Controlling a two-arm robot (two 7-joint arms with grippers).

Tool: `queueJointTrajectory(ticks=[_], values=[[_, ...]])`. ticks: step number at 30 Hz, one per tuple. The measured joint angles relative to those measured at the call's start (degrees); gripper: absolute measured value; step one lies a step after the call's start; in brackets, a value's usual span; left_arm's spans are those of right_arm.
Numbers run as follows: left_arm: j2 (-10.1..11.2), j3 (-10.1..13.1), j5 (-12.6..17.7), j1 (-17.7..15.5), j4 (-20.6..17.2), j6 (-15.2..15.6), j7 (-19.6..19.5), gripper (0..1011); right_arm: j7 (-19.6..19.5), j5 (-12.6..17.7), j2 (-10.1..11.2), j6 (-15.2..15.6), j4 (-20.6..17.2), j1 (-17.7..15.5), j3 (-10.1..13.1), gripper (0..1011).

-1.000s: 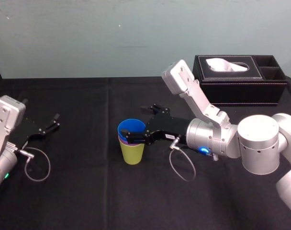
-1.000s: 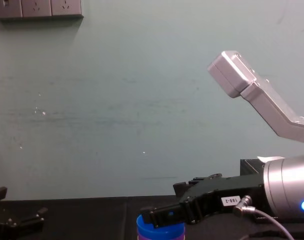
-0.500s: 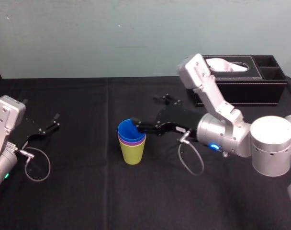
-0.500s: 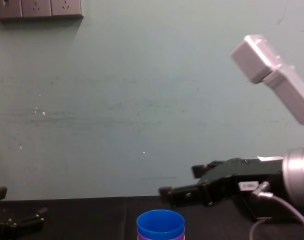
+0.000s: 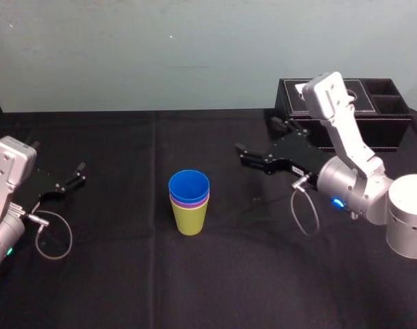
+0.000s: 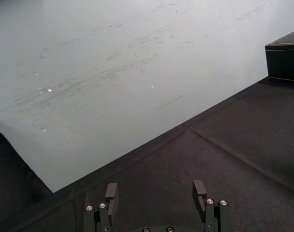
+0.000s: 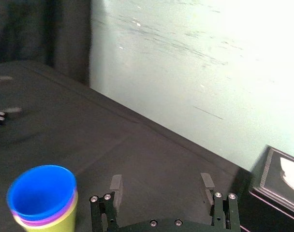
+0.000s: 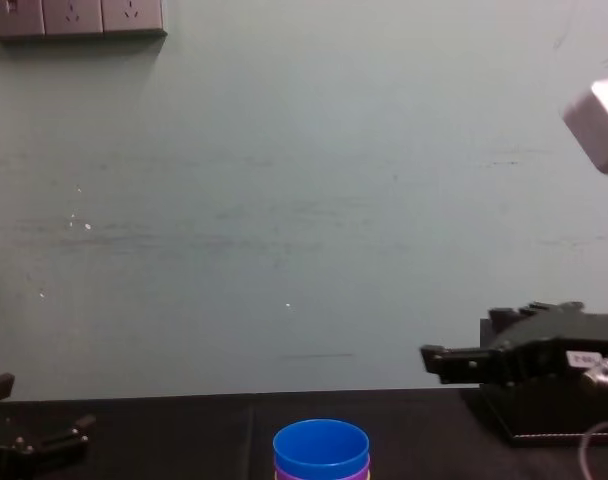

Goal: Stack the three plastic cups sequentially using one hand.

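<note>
Cups are nested in one upright stack (image 5: 189, 204) mid-worktop (image 5: 126, 274): yellow-green cup (image 5: 190, 219) at the bottom, purple cup (image 5: 189, 202) showing as a thin rim band, blue cup (image 5: 188, 186) on top, smooth and tapered. Right end effector (image 5: 255, 135) is released and empty, to the stack's right and well apart from it, near the tissue box (image 5: 383, 113). Left end effector (image 5: 57, 159) sits parked far left, fingers spread, holding nothing.

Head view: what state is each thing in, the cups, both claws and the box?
blue cup: upright, empty, top of the stack.
purple cup: nested in the middle, rim showing.
yellow-green cup: upright on the table, bottom of the stack.
right gripper: open, empty, apart from the cups.
left gripper: open, empty, parked left.
tissue box: upright, back right.
</note>
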Motion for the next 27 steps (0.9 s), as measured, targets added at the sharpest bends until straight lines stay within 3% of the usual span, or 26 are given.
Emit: queueJointTrajectory(ticks=[11,18,27], values=[[0.0,0.0,0.0,0.0,0.0,0.0,0.0,1010,-2.6,-3.3,-0.8,-2.7,3.7,-2.4,1.9,1004],[0.0,0.0,0.0,0.0,0.0,0.0,0.0,1010,-2.8,-3.7,-1.2,-3.6,5.4,-3.6,3.2,1004],[0.0,0.0,0.0,0.0,0.0,0.0,0.0,1010,-2.8,-3.7,-1.2,-3.5,5.2,-3.5,3.1,1004]])
